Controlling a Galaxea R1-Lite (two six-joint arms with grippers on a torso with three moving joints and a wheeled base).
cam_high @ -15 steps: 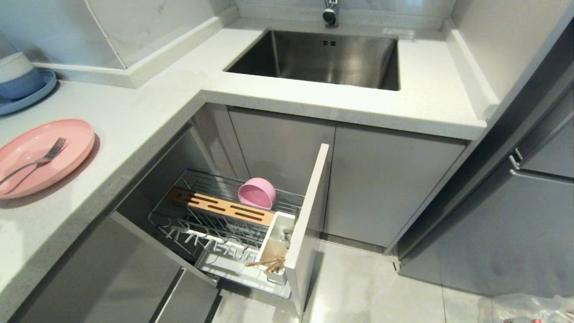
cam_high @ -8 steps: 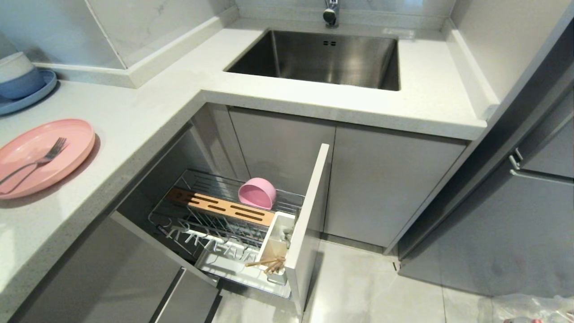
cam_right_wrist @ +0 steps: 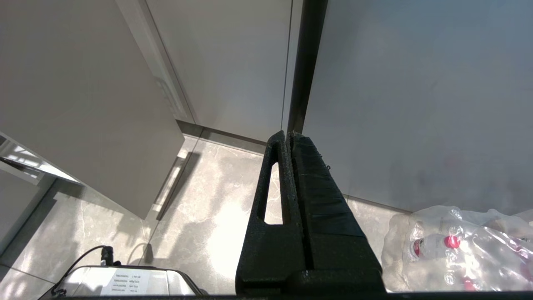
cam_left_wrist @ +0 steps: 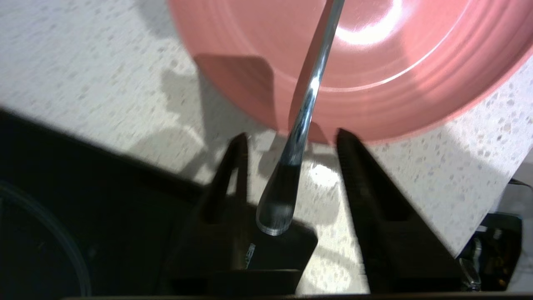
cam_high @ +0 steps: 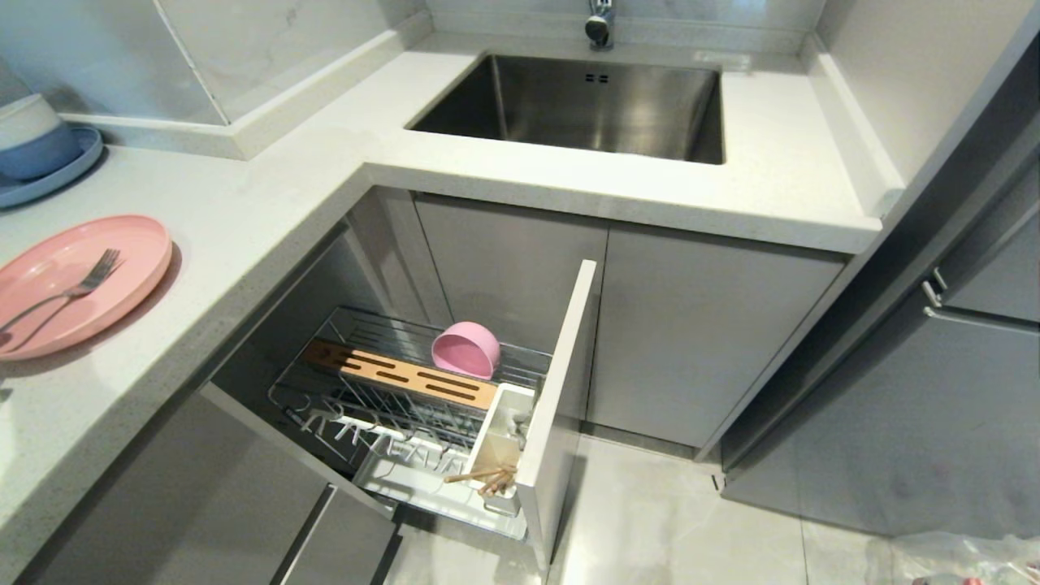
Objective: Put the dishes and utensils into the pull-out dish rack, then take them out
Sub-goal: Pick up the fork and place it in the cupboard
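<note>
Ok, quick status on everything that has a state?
pull-out dish rack: pulled out
pink bowl: in rack, on its side
chopsticks: in the utensil cup
pink plate: on counter
fork: on plate
left gripper: jaws open around fork handle
right gripper: shut, parked

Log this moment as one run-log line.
left gripper: open, straddling fork handle | fork: on plate | bowl, chopsticks: in rack | right gripper: shut, parked

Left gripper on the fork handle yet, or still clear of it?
Apart. The left wrist view shows the fork handle between the left gripper fingers with gaps both sides.
</note>
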